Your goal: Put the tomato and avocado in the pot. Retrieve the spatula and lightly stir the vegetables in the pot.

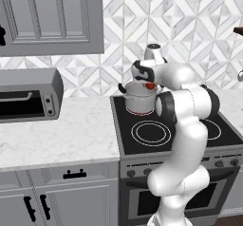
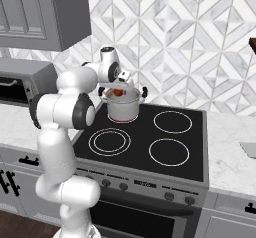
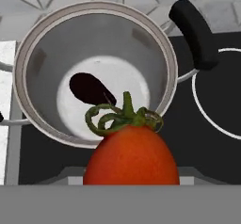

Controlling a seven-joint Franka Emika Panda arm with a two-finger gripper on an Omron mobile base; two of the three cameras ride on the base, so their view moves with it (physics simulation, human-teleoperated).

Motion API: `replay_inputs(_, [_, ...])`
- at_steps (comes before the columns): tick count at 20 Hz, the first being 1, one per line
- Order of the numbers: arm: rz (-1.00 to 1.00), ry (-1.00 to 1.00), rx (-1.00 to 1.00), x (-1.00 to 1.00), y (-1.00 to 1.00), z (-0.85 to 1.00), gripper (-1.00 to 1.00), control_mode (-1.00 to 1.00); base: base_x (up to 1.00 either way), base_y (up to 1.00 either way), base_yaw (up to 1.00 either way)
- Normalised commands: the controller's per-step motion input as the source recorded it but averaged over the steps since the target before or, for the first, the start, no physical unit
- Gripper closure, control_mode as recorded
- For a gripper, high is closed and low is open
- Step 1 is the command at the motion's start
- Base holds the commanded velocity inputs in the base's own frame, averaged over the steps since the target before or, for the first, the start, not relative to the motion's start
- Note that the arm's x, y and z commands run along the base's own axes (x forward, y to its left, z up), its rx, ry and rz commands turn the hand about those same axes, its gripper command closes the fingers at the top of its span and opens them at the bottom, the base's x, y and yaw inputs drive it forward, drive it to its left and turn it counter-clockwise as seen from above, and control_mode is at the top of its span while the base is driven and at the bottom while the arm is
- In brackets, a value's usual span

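- Left base view: the pot (image 1: 140, 98) stood on the back left burner of the stove (image 1: 142, 139), near the stove's back left corner. The white arm (image 1: 182, 125) rose from the lower right and bent over the pot. At its end the gripper (image 1: 150, 85) hung just above the pot's rim with the red tomato (image 1: 150, 85) in it. A toaster oven (image 1: 28, 94) sat on the marble worktop (image 1: 57, 135) towards its left edge, well apart from the stove.
- Right base view: the pot (image 2: 122, 103) sat at the stove's (image 2: 150, 142) back left corner, its black side handles sticking out to either side. The gripper (image 2: 118, 91) was over the pot's opening, and the tomato (image 2: 118, 92) showed as a small red patch at rim level. The jaws themselves were too small here to judge.
- Hand view: the tomato (image 3: 132, 155), with its green curled stem on top, was held by the jaws at the bottom of the view, above the near rim of the pot (image 3: 94, 35). Inside, on the pale floor of the pot, lay one dark oval thing (image 3: 89, 89); whether it was the avocado I could not tell. One black handle (image 3: 194, 32) stuck out at the upper right.
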Motion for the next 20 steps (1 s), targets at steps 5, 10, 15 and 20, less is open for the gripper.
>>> replay_inputs(5, [0.00, 0.00, 0.01, 0.81, -0.06, -0.16, 1.00, -1.00, 0.00, 0.00, 0.00])
replay_inputs(10, [0.00, 0.00, 0.00, 0.34, -0.02, -0.36, 1.00, -1.00, 0.00, 0.00, 0.00])
replay_inputs(15, [0.03, 0.03, 0.00, 0.00, 0.00, -0.42, 1.00, -1.00, 0.00, 0.00, 0.00])
replay_inputs(20, [0.02, 0.01, 0.00, 0.01, 0.00, -0.37, 1.00, -1.00, 0.00, 0.00, 0.00])
